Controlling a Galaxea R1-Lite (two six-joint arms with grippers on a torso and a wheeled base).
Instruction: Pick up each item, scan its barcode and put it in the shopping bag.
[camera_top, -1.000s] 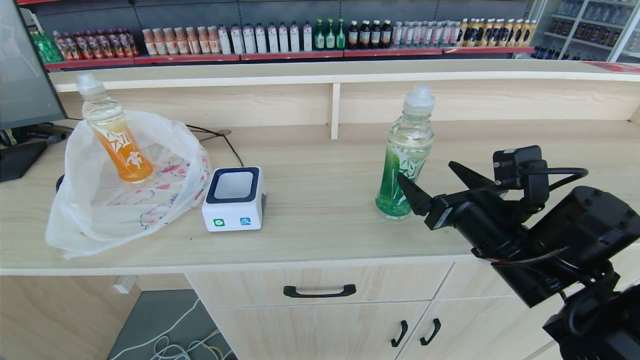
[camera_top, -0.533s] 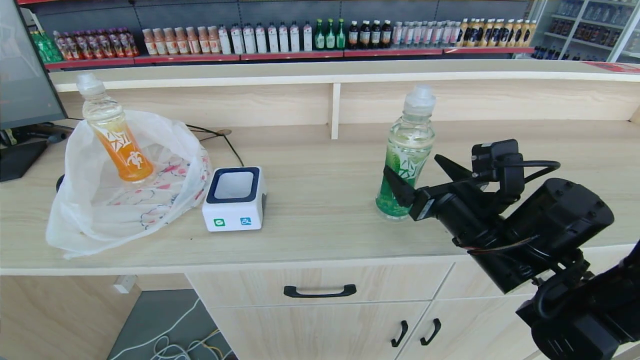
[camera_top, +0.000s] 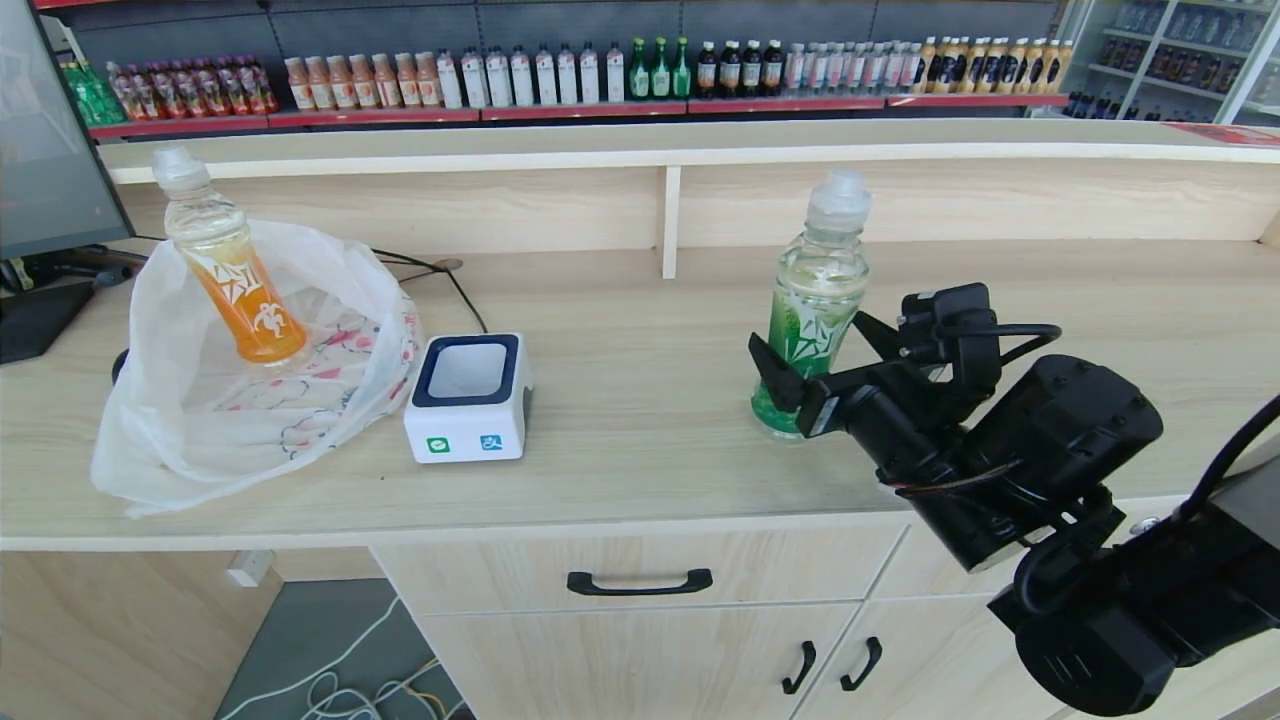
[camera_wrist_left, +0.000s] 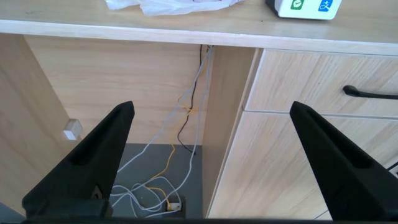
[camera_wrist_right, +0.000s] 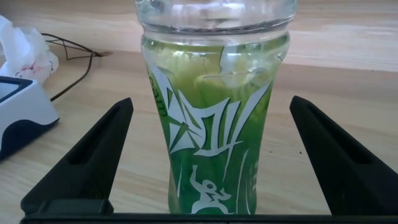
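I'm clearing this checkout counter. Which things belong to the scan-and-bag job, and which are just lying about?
Job: green bottle, flanked by the open right gripper; orange bottle, standing in the shopping bag; scanner.
Lying about: monitor; cables; bottles on the back shelves.

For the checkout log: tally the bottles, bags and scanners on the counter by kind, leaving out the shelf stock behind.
Bottles: 2, the orange bottle and the green bottle
Bags: 1, the shopping bag
Scanners: 1, the scanner
Total: 4
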